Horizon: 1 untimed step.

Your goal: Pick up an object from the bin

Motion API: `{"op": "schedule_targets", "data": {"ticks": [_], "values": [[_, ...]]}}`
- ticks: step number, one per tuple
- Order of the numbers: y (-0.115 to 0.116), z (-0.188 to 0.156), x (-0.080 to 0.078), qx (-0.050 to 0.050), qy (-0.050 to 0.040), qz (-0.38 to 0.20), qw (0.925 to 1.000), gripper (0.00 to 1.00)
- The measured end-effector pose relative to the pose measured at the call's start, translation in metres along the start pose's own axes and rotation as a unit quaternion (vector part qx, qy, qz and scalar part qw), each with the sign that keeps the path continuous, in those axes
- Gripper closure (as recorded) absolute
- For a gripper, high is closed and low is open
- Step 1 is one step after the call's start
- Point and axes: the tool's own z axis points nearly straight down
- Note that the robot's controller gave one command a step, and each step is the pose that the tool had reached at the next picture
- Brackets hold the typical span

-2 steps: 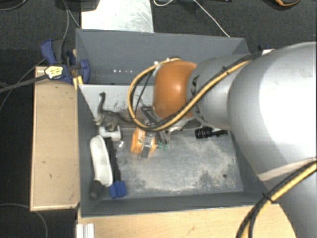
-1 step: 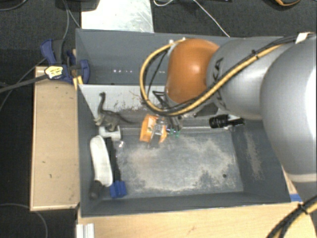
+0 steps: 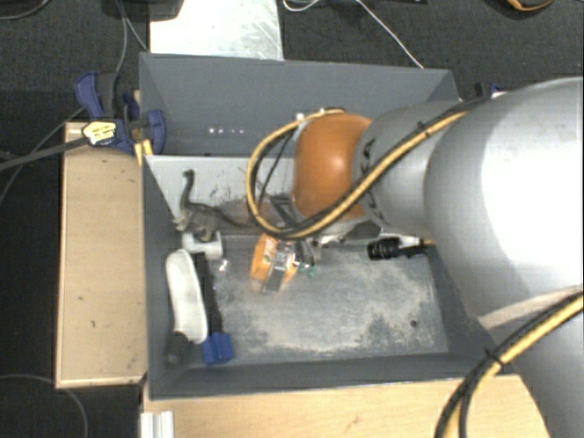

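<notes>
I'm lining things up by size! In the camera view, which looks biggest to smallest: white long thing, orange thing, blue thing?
1. white oblong object, on the left.
2. orange object, partly under the arm, so maybe bigger.
3. blue piece, front left.

In the bin (image 3: 365, 322), a long handled tool (image 3: 185, 295) lies along the left wall, running near to far, with 1 end in the near-left corner. Beyond its far end, in the far-left corner, sits an animal figurine (image 3: 196, 213). A small boxy object (image 3: 270, 267) lies left of centre, right of the tool and apart from it. The claw (image 3: 294, 255) is at that object's far-right side.
</notes>
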Motion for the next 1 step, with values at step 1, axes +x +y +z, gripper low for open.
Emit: {"op": "schedule_targets", "data": {"ticks": [1], "values": [[0.0098, -0.1052, 0.0034, -0.001, -0.0013, -0.003, 1.0000, 1.00]]}}
